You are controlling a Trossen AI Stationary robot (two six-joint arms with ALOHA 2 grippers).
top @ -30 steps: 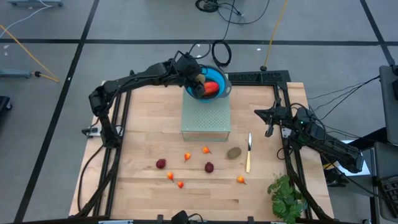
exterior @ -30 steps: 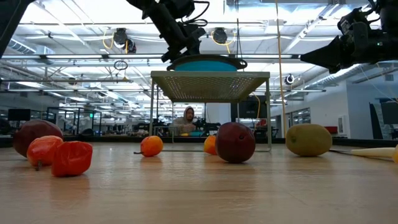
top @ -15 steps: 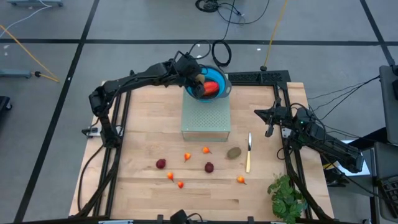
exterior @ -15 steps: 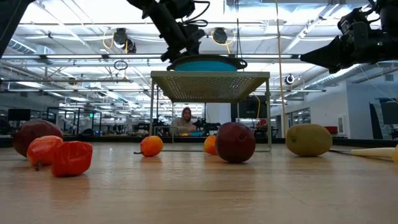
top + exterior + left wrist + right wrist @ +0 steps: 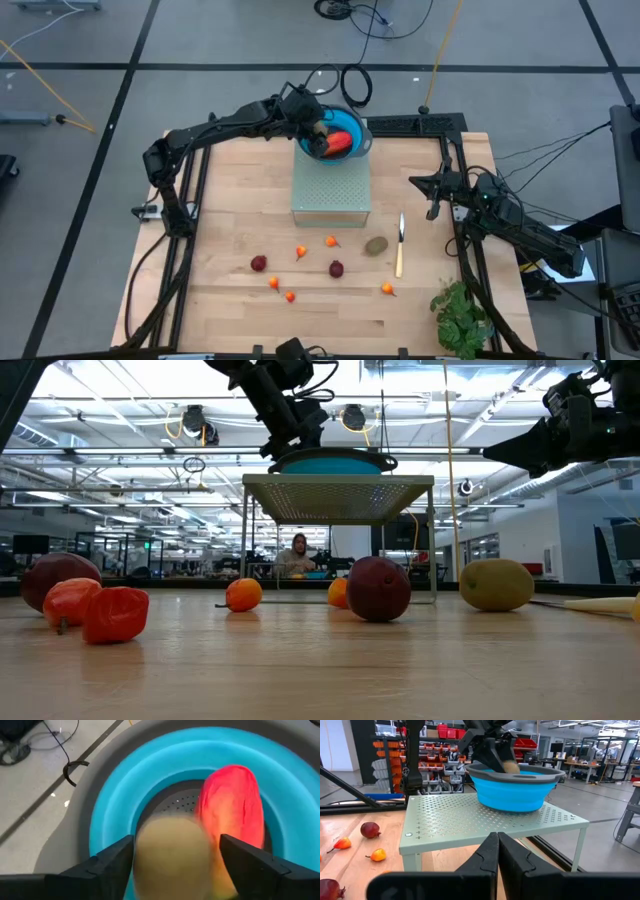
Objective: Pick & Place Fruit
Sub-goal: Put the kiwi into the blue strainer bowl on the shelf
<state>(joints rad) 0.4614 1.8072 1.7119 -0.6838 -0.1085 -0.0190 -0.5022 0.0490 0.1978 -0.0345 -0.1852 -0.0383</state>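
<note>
A blue bowl (image 5: 356, 128) stands on a green perforated stand (image 5: 330, 190) at the table's far side, with a red-orange mango (image 5: 235, 805) lying in it. My left gripper (image 5: 176, 840) hangs open over the bowl, slanting down, with a blurred brown kiwi (image 5: 172, 855) between its fingers. A second kiwi (image 5: 376, 244), two dark-red balls (image 5: 259, 263) (image 5: 336, 268) and several small orange fruits (image 5: 301, 252) lie on the wooden table in front of the stand. My right gripper (image 5: 497, 850) waits shut at the table's right side, level, pointing at the stand. My left gripper has the kiwi between its two fingers, above the inside of the bowl (image 5: 115, 795) and beside the mango. A gap shows between the kiwi and one finger (image 5: 235, 850). Whether the other finger (image 5: 122, 852) touches the kiwi, I cannot tell.
A pale-handled knife (image 5: 400, 245) lies right of the kiwi on the table. A green leafy bunch (image 5: 460, 315) sits at the near right corner. Black frame rails run along the table's left and right edges. Bare wood lies left of the stand.
</note>
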